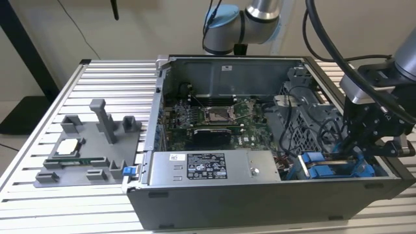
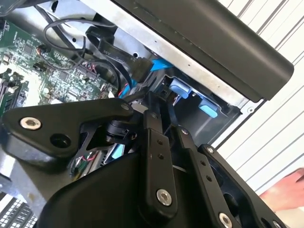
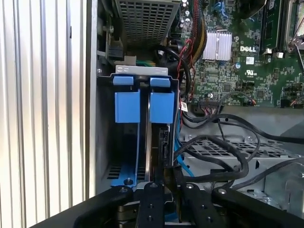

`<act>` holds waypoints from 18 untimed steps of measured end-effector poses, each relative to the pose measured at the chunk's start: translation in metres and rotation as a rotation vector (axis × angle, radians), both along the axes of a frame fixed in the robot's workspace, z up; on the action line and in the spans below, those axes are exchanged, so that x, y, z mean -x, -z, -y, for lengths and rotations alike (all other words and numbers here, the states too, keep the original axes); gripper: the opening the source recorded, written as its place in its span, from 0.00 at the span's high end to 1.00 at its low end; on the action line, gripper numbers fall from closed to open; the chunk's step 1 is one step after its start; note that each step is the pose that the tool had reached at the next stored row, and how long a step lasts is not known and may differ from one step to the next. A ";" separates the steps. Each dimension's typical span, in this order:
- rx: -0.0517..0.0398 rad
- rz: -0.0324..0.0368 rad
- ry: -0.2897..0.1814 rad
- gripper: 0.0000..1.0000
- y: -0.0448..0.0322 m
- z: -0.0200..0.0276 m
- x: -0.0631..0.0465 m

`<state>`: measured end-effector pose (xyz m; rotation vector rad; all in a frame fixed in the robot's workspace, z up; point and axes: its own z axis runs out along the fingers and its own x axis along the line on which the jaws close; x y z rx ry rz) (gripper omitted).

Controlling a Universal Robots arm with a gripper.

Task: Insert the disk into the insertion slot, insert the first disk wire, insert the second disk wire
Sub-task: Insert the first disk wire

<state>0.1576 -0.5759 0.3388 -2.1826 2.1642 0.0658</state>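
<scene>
Low over the disk [image 3: 161,108] seated in its bay, the tool [image 3: 169,185] is pinched almost closed on seemingly a dark plug [image 3: 168,172], aligned for connecting.

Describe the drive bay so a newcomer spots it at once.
Look in the open computer case. In its near corner on the exterior view's right, beside the labelled power supply, sits the bay. It alone holds bright blue carriers, under the gripper.

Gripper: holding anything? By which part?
Cannot be told. The gripper sits at the end of the inserted disk, among cables; any contact is hidden.
</scene>
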 end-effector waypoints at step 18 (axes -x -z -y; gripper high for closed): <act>-0.0095 0.0047 0.001 0.00 -0.0018 0.0000 0.001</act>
